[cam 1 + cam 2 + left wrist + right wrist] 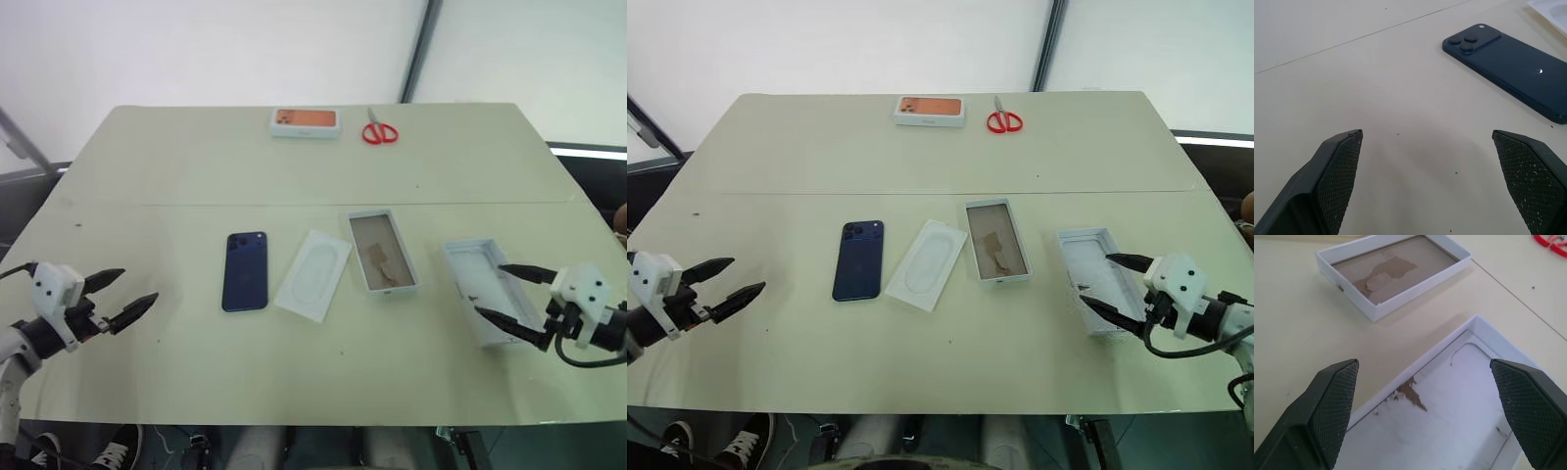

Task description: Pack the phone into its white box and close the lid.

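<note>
The phone (245,270) lies back-up on the worktop (196,166), with a flat white insert (313,275) just beside it. Next along sits the white box (383,253), open and brown-floored. The lid (480,289) lies upturned near the right edge. The left hand (122,298) hangs wide open and empty, apart from the phone. The right hand (507,294) hovers wide open over the lid, gripping nothing. Far back lie an orange-faced box (306,121) and scissors (379,131).

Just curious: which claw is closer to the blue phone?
Left. The left claw hovers open well to the left of the phone; the right claw is far across the table, over the lid.
</note>
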### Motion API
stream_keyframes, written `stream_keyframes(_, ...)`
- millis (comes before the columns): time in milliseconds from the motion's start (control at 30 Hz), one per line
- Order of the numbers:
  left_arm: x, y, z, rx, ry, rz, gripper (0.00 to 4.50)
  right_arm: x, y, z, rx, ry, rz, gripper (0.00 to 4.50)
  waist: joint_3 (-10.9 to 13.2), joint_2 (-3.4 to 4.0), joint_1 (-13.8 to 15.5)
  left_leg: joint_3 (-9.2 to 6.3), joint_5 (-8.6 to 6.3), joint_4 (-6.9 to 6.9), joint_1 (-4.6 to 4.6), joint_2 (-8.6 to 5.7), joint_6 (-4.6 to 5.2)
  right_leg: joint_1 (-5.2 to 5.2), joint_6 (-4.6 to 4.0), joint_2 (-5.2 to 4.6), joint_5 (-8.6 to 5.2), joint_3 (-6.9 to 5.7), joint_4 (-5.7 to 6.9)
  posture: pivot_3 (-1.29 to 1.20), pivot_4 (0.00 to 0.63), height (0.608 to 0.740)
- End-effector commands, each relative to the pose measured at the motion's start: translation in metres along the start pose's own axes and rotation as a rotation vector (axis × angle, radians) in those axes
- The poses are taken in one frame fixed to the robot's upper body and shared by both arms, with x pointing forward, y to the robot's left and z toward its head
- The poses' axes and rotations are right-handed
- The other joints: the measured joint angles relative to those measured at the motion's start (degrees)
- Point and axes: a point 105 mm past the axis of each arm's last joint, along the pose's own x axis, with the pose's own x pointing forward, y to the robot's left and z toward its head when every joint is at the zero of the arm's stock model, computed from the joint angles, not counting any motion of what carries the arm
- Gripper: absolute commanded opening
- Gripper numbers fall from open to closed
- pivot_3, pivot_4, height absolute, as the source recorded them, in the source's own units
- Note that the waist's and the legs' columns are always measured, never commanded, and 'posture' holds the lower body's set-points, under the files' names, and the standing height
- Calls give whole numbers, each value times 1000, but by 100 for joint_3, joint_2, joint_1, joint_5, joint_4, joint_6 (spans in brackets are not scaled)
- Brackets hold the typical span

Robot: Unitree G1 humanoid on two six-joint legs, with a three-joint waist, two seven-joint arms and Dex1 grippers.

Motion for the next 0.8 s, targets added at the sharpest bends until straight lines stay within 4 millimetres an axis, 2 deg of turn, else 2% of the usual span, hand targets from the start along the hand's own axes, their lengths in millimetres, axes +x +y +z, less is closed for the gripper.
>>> stream_keyframes(33,-2,-1,11,10,-47,14,4475,-8,-1,9,-24,-28,-31,4500,0,0,-2,0,0,0,0,0,0,2,0,0,0,0,0,0,150,740)
stream_keyframes(533,19,-21,20,-20,-77,-78,4475,3,-7,15,-39,-47,-38,4500,0,1,-5,1,0,1,0,1,0,8,-1,2,0,-1,0,0,150,740)
stream_keyframes(800,44,-37,31,-67,-76,-139,4475,18,-8,28,-64,-79,-9,4500,0,1,-3,0,0,4,1,0,1,10,8,3,4,-3,0,0,150,740)
